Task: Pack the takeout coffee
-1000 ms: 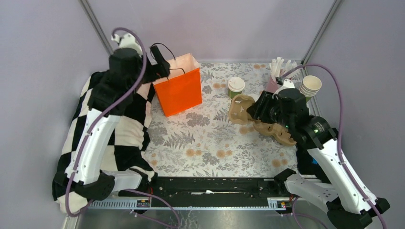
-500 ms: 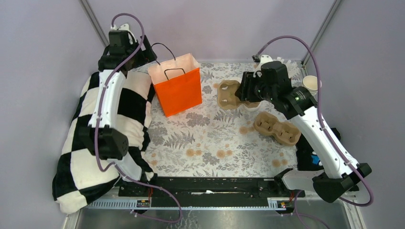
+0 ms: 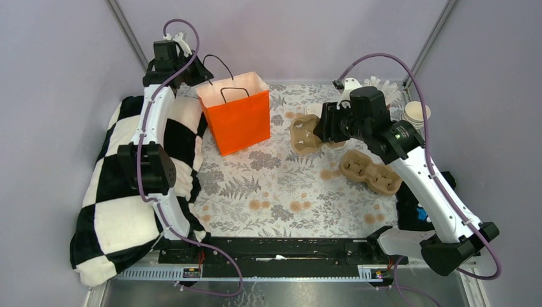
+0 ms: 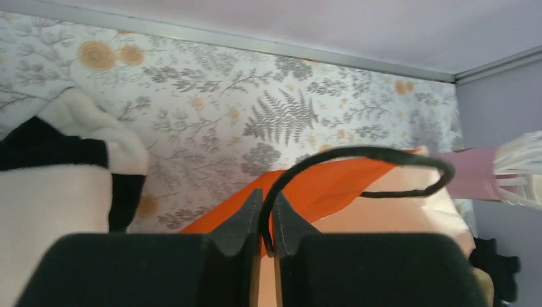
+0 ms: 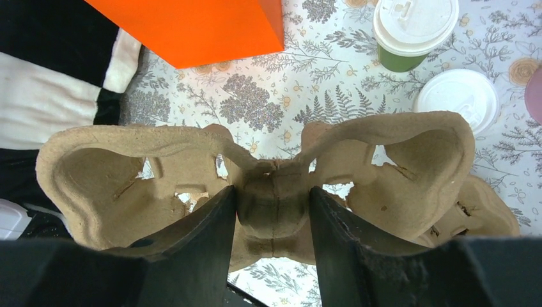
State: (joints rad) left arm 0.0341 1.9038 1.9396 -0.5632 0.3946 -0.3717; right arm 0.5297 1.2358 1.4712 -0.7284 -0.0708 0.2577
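Right claw (image 5: 271, 198) grips carrier (image 5: 102, 173), takeout coffee (image 5: 414, 32) just beyond, seemingly apart; left claw (image 4: 266, 201) pinches bag handle (image 4: 358, 153).

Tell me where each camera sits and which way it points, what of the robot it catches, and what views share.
Top: above and behind the robot, looking down at the table; left arm and right arm show.
Left wrist: on the left arm, looking along the left tool, shut on the handle of the bag.
Right wrist: on the right arm, looking down past the right tool, shut on a carrier, to the coffee.
Shared: the bag shows in all three.
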